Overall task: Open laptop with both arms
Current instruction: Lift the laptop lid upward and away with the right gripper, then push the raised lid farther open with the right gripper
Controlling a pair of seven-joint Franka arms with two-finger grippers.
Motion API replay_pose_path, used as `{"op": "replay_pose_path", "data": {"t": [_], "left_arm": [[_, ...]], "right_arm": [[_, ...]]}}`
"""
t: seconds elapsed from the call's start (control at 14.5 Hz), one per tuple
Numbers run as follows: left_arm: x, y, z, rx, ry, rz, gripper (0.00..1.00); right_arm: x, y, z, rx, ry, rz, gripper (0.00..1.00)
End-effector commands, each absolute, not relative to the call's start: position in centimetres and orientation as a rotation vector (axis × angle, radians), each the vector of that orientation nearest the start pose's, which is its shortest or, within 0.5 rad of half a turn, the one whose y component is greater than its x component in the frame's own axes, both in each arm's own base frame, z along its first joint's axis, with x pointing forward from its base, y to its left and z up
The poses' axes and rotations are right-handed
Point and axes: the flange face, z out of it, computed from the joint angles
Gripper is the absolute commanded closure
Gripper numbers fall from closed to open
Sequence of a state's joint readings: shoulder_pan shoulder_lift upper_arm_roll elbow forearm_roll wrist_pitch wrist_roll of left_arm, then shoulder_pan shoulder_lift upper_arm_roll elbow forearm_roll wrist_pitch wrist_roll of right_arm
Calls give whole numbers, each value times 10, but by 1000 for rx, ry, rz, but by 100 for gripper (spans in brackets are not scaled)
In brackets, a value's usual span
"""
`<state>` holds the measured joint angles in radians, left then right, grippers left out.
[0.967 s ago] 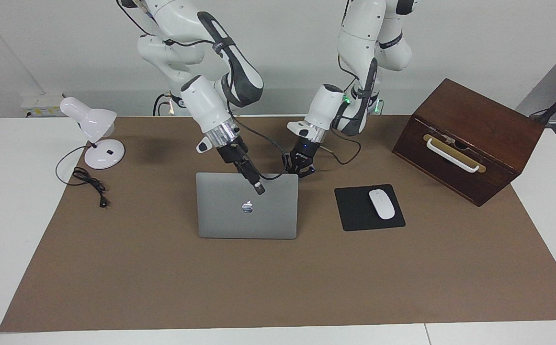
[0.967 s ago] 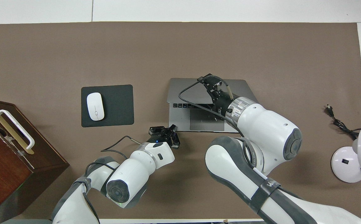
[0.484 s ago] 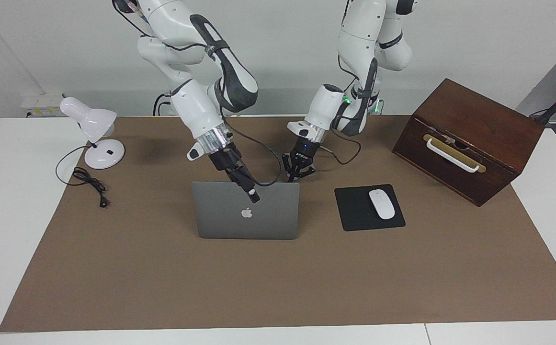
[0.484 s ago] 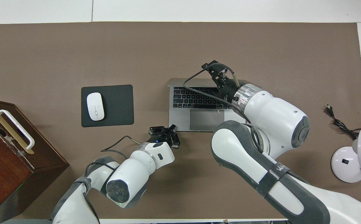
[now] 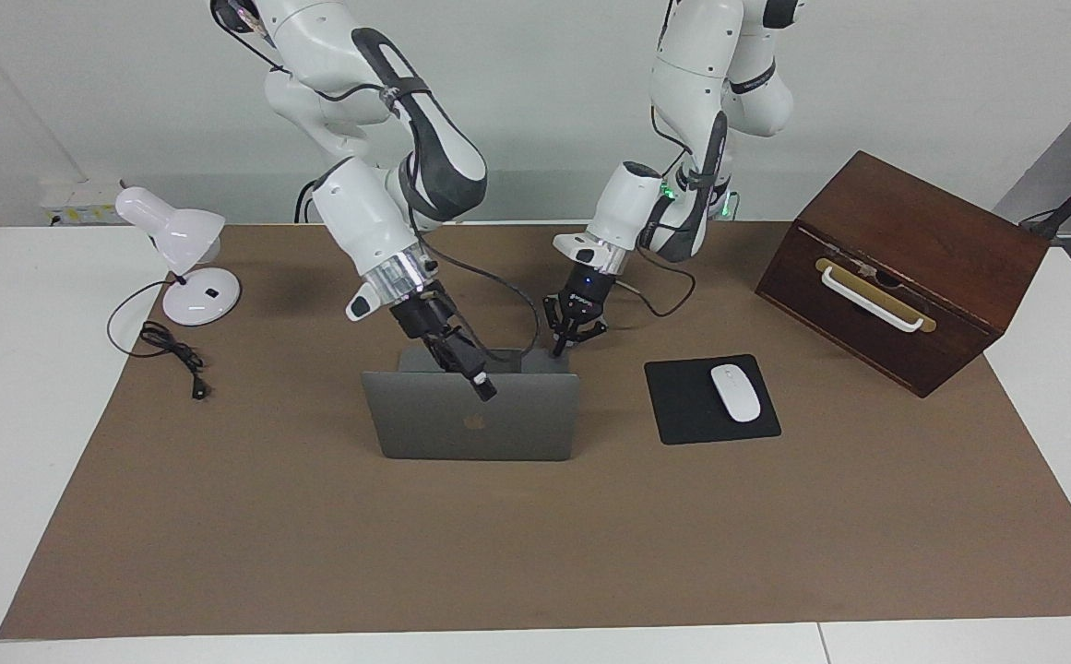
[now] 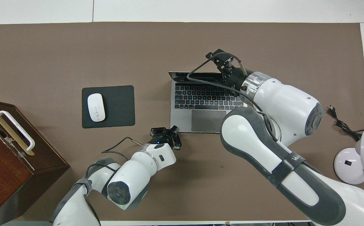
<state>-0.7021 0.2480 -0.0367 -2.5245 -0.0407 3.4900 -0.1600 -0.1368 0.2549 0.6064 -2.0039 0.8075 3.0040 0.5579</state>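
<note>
The thin silver-grey metal laptop (image 5: 470, 426) stands open in the middle of the brown table mat (image 5: 535, 544), its lid raised nearly upright with the dark apple logo facing away from the robots. In the overhead view its grey keyboard deck (image 6: 205, 105) and dark trackpad (image 6: 208, 121) lie uncovered.

The right gripper (image 5: 482, 386), a small black claw on the white jointed right arm (image 5: 378, 231), is at the top edge of the lid, over the logo side. Whether its fingers are apart or together cannot be told.

The left gripper (image 5: 570, 337), on the white left arm (image 5: 627, 217), sits low at the corner of the laptop base nearest the robots, on the left arm's end. Its fingers look slightly spread around that corner, though contact is not clear.

Beside the left gripper, toward the left arm's end of the table, a black square mouse pad (image 5: 683, 406) carries a white oval mouse (image 5: 735, 393). Farther toward that end stands a dark brown wooden box with a white handle (image 5: 904, 267). Well apart from the right gripper, at the right arm's end, a white desk lamp (image 5: 183, 263) stands with its black cord (image 5: 171, 355) coiled on the mat.
</note>
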Motion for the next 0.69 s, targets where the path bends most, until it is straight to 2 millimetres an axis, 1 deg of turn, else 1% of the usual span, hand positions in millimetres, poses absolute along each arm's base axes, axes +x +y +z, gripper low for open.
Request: {"op": "replay_pose_path", "data": {"t": [0.0, 0.21, 0.41, 0.55, 0.62], "left_arm": [[385, -344, 250, -3146, 891, -1078, 100], [385, -344, 250, -3146, 891, -1078, 100], [385, -344, 250, -3146, 891, -1078, 100], [385, -344, 250, -3146, 891, -1078, 100], [385, -344, 250, -3146, 891, -1078, 100]], "right_arm": [[612, 211, 431, -2058, 990, -421, 0], [615, 211, 432, -2072, 968, -434, 0], [622, 205, 436, -2075, 963, -438, 0], [626, 204, 440, -2070, 958, -432, 0], [627, 201, 438, -2072, 964, -433, 0]]}}
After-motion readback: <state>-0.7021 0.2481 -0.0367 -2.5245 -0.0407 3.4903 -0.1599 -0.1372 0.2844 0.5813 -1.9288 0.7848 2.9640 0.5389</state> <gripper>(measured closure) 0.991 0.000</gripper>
